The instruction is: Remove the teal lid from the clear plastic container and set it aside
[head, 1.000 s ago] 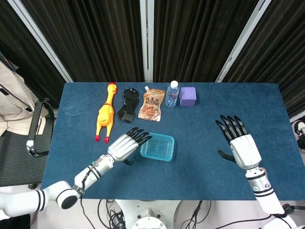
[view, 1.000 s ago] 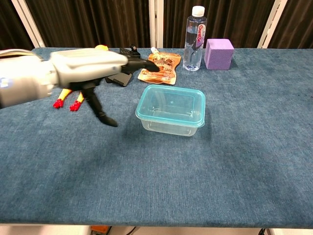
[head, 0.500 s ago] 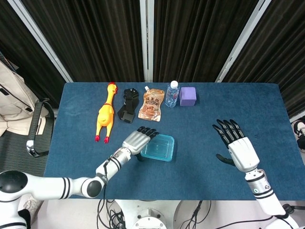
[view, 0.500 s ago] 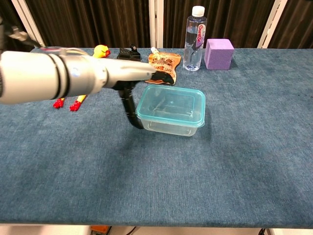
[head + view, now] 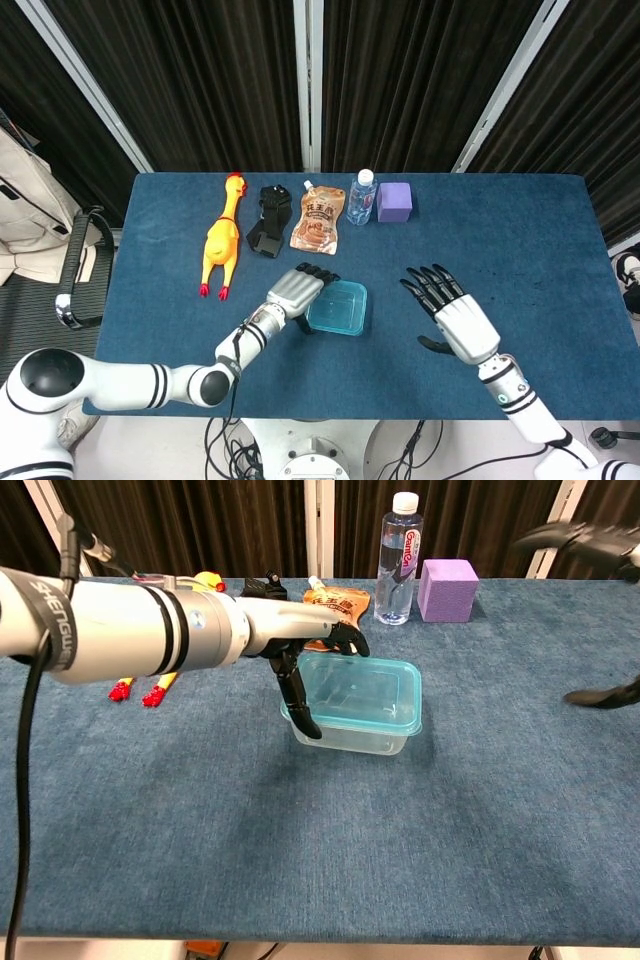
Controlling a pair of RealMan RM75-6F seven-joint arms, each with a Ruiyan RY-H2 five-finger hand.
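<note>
The teal lid (image 5: 337,306) is seated on the clear plastic container (image 5: 352,730), touched at its left edge by the left hand (image 5: 294,291); a grip cannot be confirmed. The right hand (image 5: 452,318) is held spread and empty, apart above the blue cloth-covered table (image 5: 500,230).

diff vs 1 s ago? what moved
The left hand advanced from beside the container to its left end, thumb against the side wall and fingers over the teal lid. The right hand moved left toward the clear plastic container, open. The lid stays on; the back-row items are unmoved.
</note>
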